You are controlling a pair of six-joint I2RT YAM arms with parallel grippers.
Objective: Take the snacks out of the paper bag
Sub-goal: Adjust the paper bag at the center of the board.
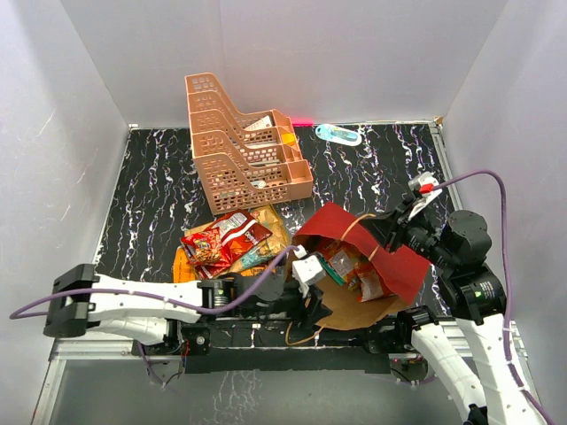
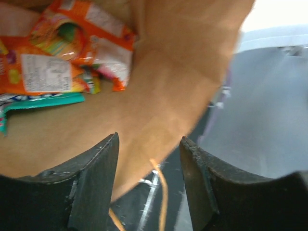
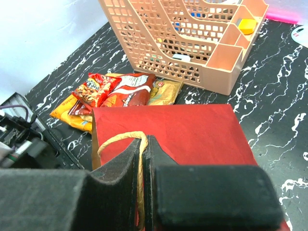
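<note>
— How is the light from the overhead camera?
— Bright and even, coming from above. The white walls (image 1: 354,53) glow pale and the shadow beneath the peach rack (image 1: 248,168) is soft. The black marbled table (image 1: 151,204) shows little glare; the red packets (image 1: 221,241) glint slightly.
— And the wrist views?
— The left one is soft: the paper bag (image 2: 168,72) and the orange packets (image 2: 48,72) blur, the left gripper's fingers (image 2: 91,187) stay fairly sharp, and the top right corner burns out white. The right one is crisp on the rack — only the right gripper's fingers (image 3: 115,187) are dark and unfocused.
</note>
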